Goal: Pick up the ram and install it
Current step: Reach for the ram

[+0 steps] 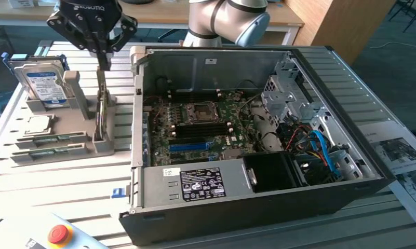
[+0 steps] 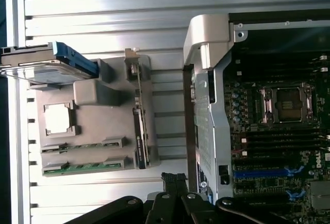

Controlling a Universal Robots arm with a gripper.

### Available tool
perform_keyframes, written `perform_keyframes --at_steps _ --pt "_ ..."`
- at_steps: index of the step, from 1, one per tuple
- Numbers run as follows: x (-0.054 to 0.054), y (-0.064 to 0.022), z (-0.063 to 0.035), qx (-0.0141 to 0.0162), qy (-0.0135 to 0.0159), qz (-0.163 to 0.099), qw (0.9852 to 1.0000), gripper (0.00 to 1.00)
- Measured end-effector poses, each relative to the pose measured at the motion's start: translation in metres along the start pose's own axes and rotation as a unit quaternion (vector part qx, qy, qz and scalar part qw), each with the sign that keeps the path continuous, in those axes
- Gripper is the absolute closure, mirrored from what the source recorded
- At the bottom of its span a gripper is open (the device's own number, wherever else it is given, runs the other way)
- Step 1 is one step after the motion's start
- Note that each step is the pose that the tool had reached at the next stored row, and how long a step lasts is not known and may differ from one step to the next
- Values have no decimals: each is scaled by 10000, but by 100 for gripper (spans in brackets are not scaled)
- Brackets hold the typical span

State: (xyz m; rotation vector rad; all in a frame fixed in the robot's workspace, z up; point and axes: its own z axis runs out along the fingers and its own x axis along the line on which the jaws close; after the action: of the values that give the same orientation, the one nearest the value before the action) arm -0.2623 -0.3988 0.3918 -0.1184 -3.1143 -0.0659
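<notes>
Hovering closed and empty, the tool (image 1: 104, 58) overlooks 2 ram sticks (image 1: 54, 138) in the holder (image 2: 98, 123).

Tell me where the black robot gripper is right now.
At the exterior view's upper left, the black robot gripper hangs over the upright circuit card standing in the grey holder, beside the open computer case.

White brand lettering (image 1: 90, 8) on the black body of the gripper (image 1: 104, 61), apparently ROBOTIQ. Black rating label (image 1: 202, 184) on the power supply (image 1: 232, 179), at six o'clock inside the computer case (image 1: 263, 218): white marks and logos, too small to read. Blue-and-white hard drive label (image 1: 44, 85), at nine o'clock from the case: unreadable. Printed sheets (image 1: 405, 155) at three o'clock: unreadable.
</notes>
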Motion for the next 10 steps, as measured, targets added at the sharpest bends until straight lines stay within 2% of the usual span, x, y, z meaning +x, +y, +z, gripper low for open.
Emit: perform_keyframes --at_steps 10 --pt "269 -21 10 4 52 3 10000 90"
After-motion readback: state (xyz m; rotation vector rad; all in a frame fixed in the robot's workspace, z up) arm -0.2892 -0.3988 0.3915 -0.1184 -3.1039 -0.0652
